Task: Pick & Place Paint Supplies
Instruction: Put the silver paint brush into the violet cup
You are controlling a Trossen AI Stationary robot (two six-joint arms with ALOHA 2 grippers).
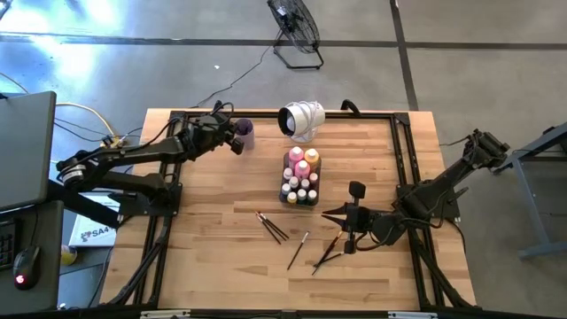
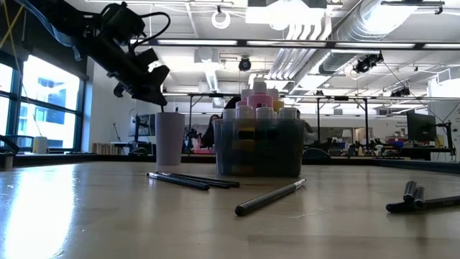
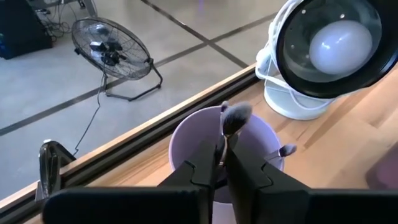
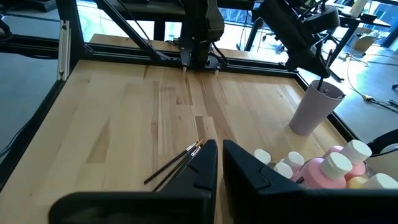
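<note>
The left gripper (image 3: 222, 163), over the cup (image 3: 193, 140), pinches a brush (image 3: 231, 121) whose bristles point up, so the step in hand looks like dropping it in: lower it straight, then let go. The right gripper (image 1: 352, 219) hangs pressed together and empty over brushes (image 1: 328, 250) on the table (image 1: 213, 266). Bottles (image 1: 301, 173) sit in the tray (image 1: 288, 200).

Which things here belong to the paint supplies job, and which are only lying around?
Belong to the job:
- paint bottles in the tray
- loose paintbrushes on the table
- brush held by the left gripper over the lilac cup
- right gripper, by the brushes

Just lying about:
- white lamp
- floor fan
</note>
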